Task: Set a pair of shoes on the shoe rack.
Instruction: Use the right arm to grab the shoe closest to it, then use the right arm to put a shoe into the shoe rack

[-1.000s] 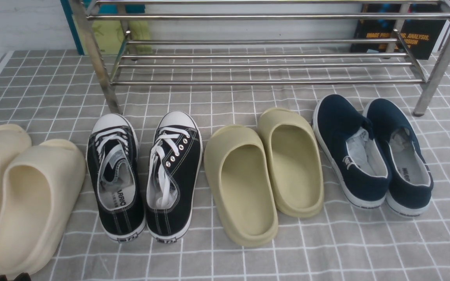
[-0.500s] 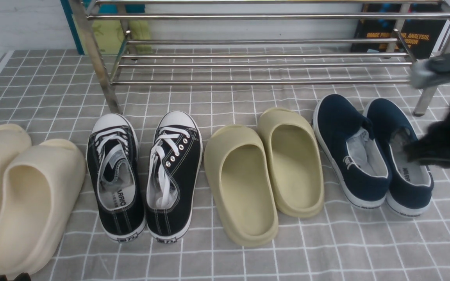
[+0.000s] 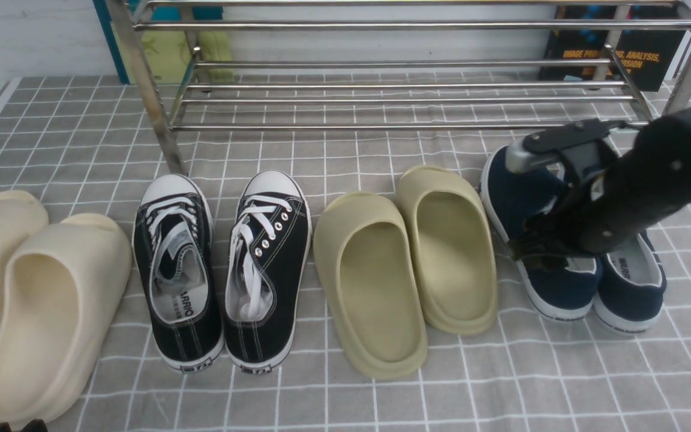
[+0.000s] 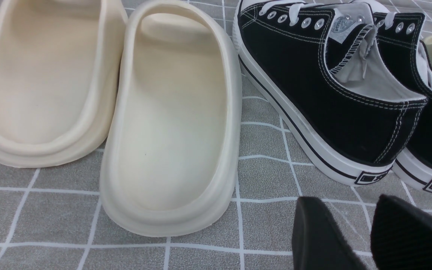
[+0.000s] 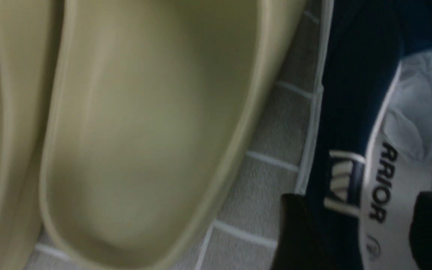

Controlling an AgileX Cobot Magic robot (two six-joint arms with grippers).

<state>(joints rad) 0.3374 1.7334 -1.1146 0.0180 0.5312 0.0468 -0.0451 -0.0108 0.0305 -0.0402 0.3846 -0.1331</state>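
Right arm (image 3: 639, 186) slants down, fingers (image 5: 294, 232) apart astride the sidewall of one navy shoe (image 3: 558, 288).

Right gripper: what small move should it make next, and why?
Probably shut the right gripper. Its fingers stand apart astride the side wall of the navy shoe beside the olive slide, one outside, one over the lining. The shoe is not yet on the rack.
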